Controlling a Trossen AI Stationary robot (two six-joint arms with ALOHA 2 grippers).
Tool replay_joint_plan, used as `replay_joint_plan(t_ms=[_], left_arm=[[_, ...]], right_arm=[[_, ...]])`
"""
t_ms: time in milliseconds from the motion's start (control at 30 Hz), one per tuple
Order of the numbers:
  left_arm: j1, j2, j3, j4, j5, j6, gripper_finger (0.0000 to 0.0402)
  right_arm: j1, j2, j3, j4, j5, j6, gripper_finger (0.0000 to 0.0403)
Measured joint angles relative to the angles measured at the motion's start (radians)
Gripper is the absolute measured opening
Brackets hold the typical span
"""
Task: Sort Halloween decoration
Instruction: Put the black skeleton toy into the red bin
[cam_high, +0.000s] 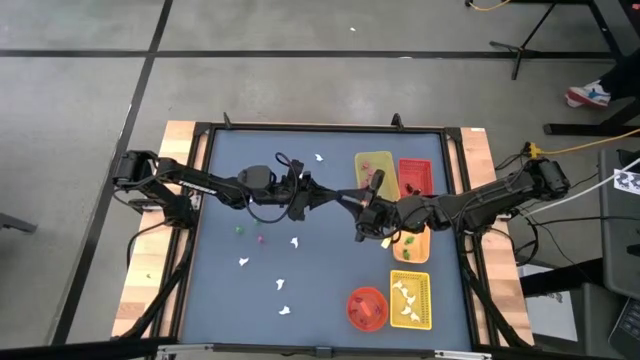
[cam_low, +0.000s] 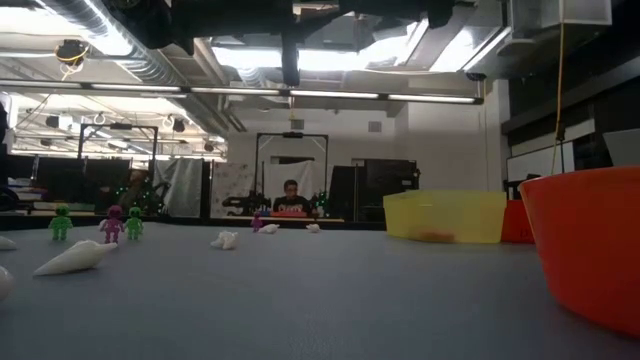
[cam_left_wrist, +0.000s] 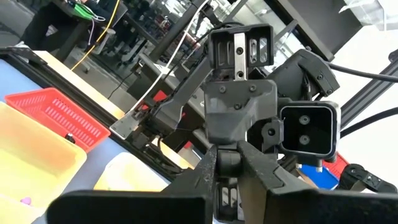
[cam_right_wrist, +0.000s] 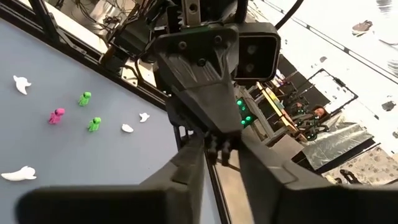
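Observation:
My two grippers meet tip to tip above the middle of the blue table (cam_high: 220, 290). My left gripper (cam_high: 336, 197) comes from the left and my right gripper (cam_high: 357, 204) from the right. A small dark piece (cam_left_wrist: 227, 163) sits between their fingertips, the left shut on it, the right still closing. Loose decorations rest on the table: white ghosts (cam_high: 243, 262), two green figures (cam_high: 239, 229) and a pink one (cam_high: 261, 239). The pink figure (cam_right_wrist: 56, 116) and two green figures (cam_right_wrist: 84, 98) stand upright. My left gripper pinches the small dark piece (cam_left_wrist: 227, 163) between its two fingertips, coming level from the table's left. The piece is lifted clear of the table. My right gripper closes its fingertips on the same dark piece (cam_right_wrist: 221, 147), coming level from the table's right, facing the left gripper.
To the right stand a yellow tray (cam_high: 375, 172), a red tray (cam_high: 415, 176) and an orange tray (cam_high: 410, 247). Nearer are a yellow tray (cam_high: 424, 282) with white ghosts and a red-orange bowl (cam_high: 366, 307). A person sits beyond the table (cam_low: 291, 197).

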Motion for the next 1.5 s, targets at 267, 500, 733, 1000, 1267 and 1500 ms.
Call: replay_joint_plan(t_ms=[267, 500, 733, 1000, 1267, 1500], left_arm=[[0.0, -0.001, -0.001, -0.002, -0.001, 0.003, 0.0028], [0.0, -0.001, -0.001, -0.003, -0.001, 0.002, 0.0041], [0.0, -0.001, -0.001, -0.016, 0.0, 0.003, 0.0078], [0.0, 0.0, -0.001, -0.061, -0.003, 0.004, 0.0138], [0.001, 0.0, -0.001, -0.161, -0.015, 0.004, 0.0156], [0.001, 0.0, -0.001, -0.255, -0.016, 0.004, 0.0156]], right_arm=[[0.0, -0.002, 0.0, -0.007, 0.005, 0.0, 0.0017], [0.0, -0.002, 0.0, -0.008, -0.001, 0.001, 0.0026], [0.0, -0.002, 0.0, -0.022, -0.01, 0.001, 0.0018], [0.0, -0.001, 0.0, -0.154, -0.01, 0.054, 0.0018], [0.0, -0.001, 0.0, -0.44, 0.001, 0.173, 0.0018], [-0.037, -0.001, 0.0, -0.748, 0.1, 0.328, 0.0018]])
